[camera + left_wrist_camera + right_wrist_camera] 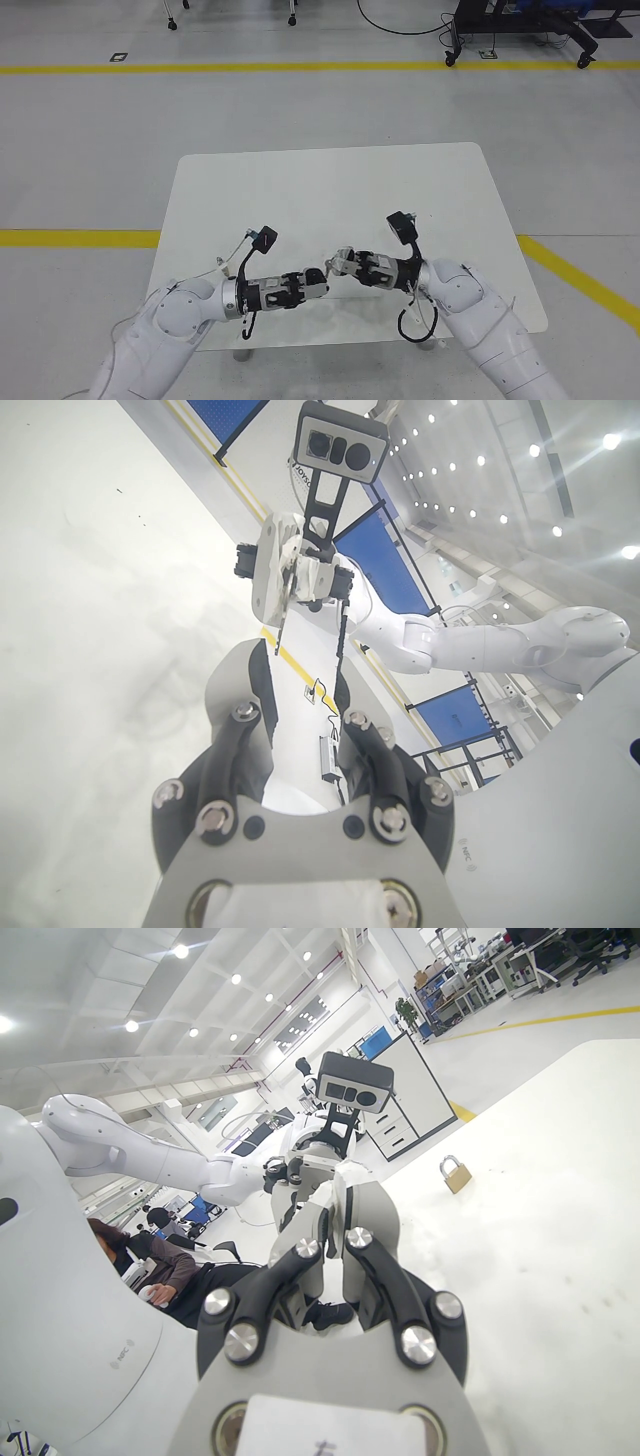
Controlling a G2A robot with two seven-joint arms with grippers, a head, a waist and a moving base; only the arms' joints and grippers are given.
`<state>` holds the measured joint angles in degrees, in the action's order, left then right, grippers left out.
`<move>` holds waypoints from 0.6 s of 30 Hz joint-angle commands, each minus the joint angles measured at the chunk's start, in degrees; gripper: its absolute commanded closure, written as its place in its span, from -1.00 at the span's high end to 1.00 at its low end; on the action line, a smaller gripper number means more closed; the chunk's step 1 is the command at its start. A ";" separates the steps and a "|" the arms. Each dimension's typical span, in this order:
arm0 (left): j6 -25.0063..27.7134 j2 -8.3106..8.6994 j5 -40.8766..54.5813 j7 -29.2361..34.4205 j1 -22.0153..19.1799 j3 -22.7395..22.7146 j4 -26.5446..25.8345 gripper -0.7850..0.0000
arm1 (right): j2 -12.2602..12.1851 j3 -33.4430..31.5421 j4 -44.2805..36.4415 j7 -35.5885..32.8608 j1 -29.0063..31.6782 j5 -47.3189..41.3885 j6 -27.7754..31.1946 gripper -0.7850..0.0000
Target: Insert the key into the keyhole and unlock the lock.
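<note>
My right gripper (337, 264) hovers over the table's front edge, shut on a thin metal key (281, 616) that points out of its taped fingertips (292, 550) toward my other arm. The left gripper (300, 672) faces it tip to tip and stands open with nothing between its fingers (260, 685). The key's tip lies close to one of those fingers. A brass padlock (456, 1176) with a silver shackle stands upright on the white table (550, 1238), apart from both grippers. In the right wrist view my right gripper (336, 1188) hides the key.
Both wrist cameras on black brackets (265, 237) (402, 226) stick up over the table. The white table (330, 190) is bare beyond the grippers, and its front edge (340, 343) runs just under the arms.
</note>
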<state>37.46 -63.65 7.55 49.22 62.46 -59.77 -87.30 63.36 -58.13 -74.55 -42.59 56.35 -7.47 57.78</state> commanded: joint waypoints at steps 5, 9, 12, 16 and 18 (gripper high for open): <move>-0.34 -0.06 -0.04 -0.35 -0.09 0.46 0.03 -1.00 | 0.01 0.44 0.12 0.42 -0.29 0.51 -0.21 -1.00; -0.93 -0.09 -0.01 -0.69 -0.18 0.61 0.26 -1.00 | 0.00 0.67 0.16 0.64 -0.38 0.75 -0.21 -1.00; -1.39 -0.06 0.18 -1.08 -0.18 0.36 0.47 -1.00 | -0.04 0.80 0.09 0.74 -0.37 1.01 -0.08 -1.00; -1.64 0.25 -0.30 -0.95 0.34 -0.74 0.15 -1.00 | -0.23 0.70 -0.12 0.52 -0.20 1.19 0.22 -1.00; -1.56 0.51 -0.45 -0.45 0.90 -1.49 -0.32 -1.00 | -0.37 0.51 -0.28 0.28 -0.09 1.33 0.22 -1.00</move>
<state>35.87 -63.28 7.13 48.51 63.06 -60.87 -87.41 63.06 -57.52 -74.76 -42.19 56.21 -6.19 58.01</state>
